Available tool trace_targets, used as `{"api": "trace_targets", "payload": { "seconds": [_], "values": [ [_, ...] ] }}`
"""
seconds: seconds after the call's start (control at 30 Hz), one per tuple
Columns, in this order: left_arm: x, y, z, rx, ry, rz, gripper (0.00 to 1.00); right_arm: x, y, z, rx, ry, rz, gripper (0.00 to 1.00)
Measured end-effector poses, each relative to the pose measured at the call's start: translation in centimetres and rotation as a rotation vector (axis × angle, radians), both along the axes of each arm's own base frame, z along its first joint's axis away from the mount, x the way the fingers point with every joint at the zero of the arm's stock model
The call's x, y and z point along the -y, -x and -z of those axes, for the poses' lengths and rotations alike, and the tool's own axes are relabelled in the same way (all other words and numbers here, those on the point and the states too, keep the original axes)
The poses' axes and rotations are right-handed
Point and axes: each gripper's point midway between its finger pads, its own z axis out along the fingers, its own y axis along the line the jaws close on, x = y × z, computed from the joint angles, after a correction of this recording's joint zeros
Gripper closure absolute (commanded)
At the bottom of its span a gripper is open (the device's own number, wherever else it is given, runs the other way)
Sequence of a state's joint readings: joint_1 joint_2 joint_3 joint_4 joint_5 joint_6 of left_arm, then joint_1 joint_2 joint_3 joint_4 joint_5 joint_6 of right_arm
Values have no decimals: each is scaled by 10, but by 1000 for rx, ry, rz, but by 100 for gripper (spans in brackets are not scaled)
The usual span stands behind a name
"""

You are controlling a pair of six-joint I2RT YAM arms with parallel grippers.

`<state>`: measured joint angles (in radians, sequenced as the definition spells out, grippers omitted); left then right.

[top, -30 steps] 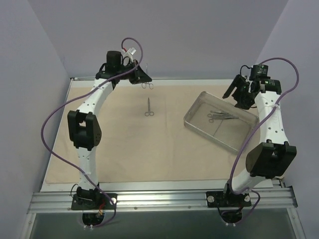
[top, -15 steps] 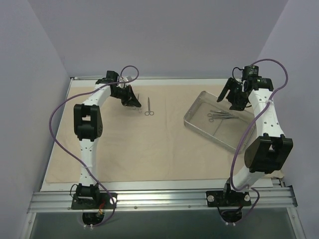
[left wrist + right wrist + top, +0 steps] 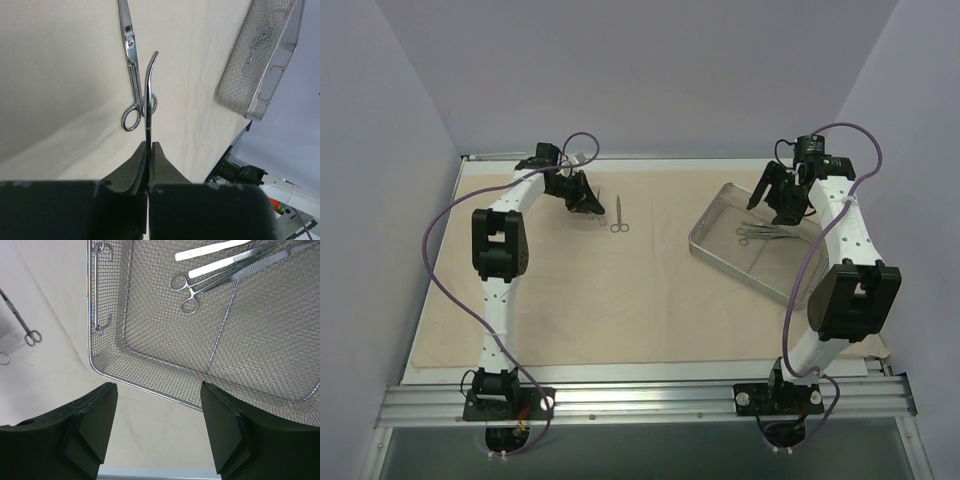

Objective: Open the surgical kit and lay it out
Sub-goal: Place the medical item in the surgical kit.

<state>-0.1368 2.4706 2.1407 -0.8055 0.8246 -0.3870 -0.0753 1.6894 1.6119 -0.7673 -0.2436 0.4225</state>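
Steel, slim and slippery: the left claw [image 3: 148, 146] is closed on the curved instrument [image 3: 148, 90] at its shank. Right claw [image 3: 156, 392] stands open, empty.

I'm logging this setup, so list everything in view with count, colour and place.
cloth wrap: one, beige, spread flat.
wire mesh tray: one, silver, on the cloth, right side.
scissors: one, silver, on the cloth, just left of centre.
curved instrument: one, silver, pinched in the left gripper.
ring-handled forceps: one, silver, in the tray.
tweezers: count unclear, pale silver, in the tray.
left gripper: one, black, shut on the curved instrument.
right gripper: one, black, open above the tray.
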Motion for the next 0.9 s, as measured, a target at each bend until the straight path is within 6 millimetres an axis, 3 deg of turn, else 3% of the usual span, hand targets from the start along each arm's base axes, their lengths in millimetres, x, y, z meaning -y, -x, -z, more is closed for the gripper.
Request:
{"api": "trace_targets", "payload": {
  "seconds": [0.43, 0.73, 0.9],
  "values": [
    [4, -7, 18, -15, -13, -51, 96, -2, 1, 3, -9, -2, -2, 32],
    [2, -8, 47, -51, -44, -41, 96, -3, 3, 7, -22, -3, -2, 32],
    [2, -7, 49, -57, -41, -38, 94, -3, 3, 8, -24, -5, 1, 32]
  ]
}}
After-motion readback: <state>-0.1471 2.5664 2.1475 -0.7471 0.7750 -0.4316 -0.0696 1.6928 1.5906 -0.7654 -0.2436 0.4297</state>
